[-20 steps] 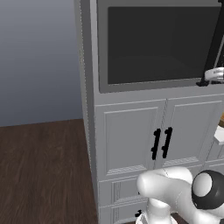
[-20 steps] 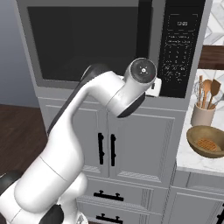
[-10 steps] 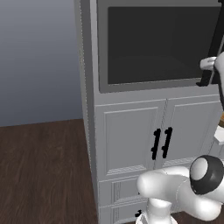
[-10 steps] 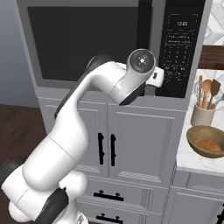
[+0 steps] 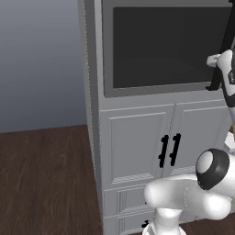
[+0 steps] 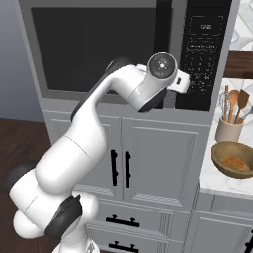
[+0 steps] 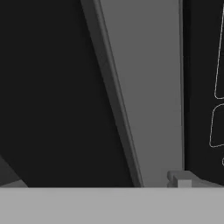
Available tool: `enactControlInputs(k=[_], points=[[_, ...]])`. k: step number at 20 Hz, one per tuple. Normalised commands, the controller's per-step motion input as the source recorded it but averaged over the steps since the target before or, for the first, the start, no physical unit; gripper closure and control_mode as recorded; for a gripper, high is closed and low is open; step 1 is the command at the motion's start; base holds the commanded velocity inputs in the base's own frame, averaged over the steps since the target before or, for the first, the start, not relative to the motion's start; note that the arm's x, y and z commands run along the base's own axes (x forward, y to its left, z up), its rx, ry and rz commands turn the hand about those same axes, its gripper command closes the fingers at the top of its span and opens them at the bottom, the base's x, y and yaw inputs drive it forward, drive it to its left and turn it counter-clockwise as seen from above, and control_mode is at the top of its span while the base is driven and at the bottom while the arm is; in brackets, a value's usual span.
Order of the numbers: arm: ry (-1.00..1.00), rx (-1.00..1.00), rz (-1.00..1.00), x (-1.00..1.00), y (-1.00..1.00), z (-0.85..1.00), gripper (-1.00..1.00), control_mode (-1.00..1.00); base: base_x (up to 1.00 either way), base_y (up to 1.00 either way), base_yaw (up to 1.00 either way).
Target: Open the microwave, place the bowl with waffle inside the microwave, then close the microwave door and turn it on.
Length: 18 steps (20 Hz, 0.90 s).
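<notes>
The microwave [image 6: 99, 47] is built in above grey cabinets, and its microwave door [image 5: 165, 46] is closed, dark window facing me. Its tall black bar handle [image 6: 163, 27] runs between the window and the black keypad panel [image 6: 205, 54]. My gripper [image 5: 216, 69] is open at the handle's lower end, hard up against the door, with the handle between the jaws. In the hand view one fingertip [image 7: 183, 179] shows in front of the grey door frame [image 7: 148, 87]. The bowl [image 6: 232, 159], brown with a waffle in it, sits on the counter to the right.
A utensil crock [image 6: 229, 132] with wooden spoons stands behind the bowl on the white marble counter [image 6: 212, 175]. Panelled cabinet doors with small black handles [image 6: 120, 168] are below the microwave, drawers under them. Dark wood floor [image 5: 41, 174] lies to the left.
The hand has risen a little and closed in on the lower end of the door handle. The arm's upper links have swung. The jaws have stayed open; door and bowl have not moved.
</notes>
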Motion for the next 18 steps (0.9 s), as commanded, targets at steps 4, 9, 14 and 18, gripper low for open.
enactControlInputs(k=[4,9,14,18], points=[[-0.08,0.09,0.0,0.1,0.0,-0.05,1.0,-1.0,0.0,0.0,0.0],[0.01,0.0,0.0,0.12,0.0,-0.03,1.0,-1.0,0.0,0.0,0.0],[0.01,-0.03,-0.02,-0.39,-0.22,0.05,1.0,-1.0,0.0,0.0,0.0],[0.0,-0.1,-0.08,-0.98,-0.42,0.13,1.0,-1.0,0.0,0.0,0.0]])
